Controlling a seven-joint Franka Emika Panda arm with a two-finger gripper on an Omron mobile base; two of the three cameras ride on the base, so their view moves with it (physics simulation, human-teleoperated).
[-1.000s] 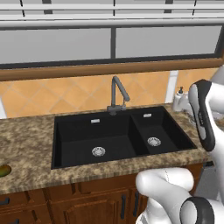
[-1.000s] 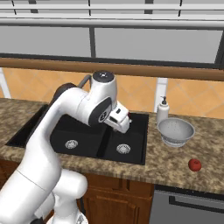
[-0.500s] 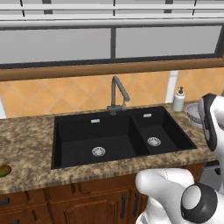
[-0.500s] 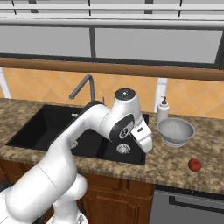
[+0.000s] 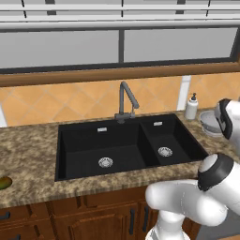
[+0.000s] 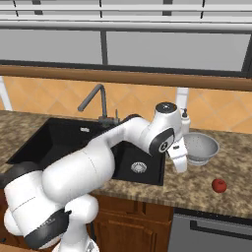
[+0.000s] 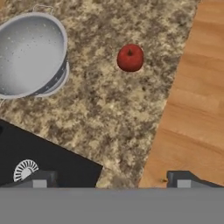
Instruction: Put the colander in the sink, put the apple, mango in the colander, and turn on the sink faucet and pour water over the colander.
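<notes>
The white arm (image 6: 113, 152) bends up from its base, reaches over the sink (image 6: 64, 142) and turns down at the wrist, so the jaws (image 7: 109, 179) hang over the speckled stone table (image 7: 113, 109), near its front edge. The jaws are spread wide apart and hold nothing. Their two small dark tips sit far from each other at the bottom of the hand view.

The colander (image 7: 30, 54) is ahead of the jaws and off to one side. It stands upright on the table, well apart from them. It is a round, shiny metal bowl with lots of tiny holes. In the right base view the colander (image 6: 199, 147) sits just past the hand, beside a white soap bottle (image 6: 185, 123).

The apple (image 7: 130, 57) is ahead of the jaws too, near the colander but not touching it. It is small, round, smooth and red.

The sink is black with two square tubs. One round silver drain (image 7: 25, 169) is close by the jaws. The tall dark grey faucet (image 5: 125, 102) stands behind the sink. The mango (image 5: 4, 183) lies far away, at the other end of the table.
</notes>
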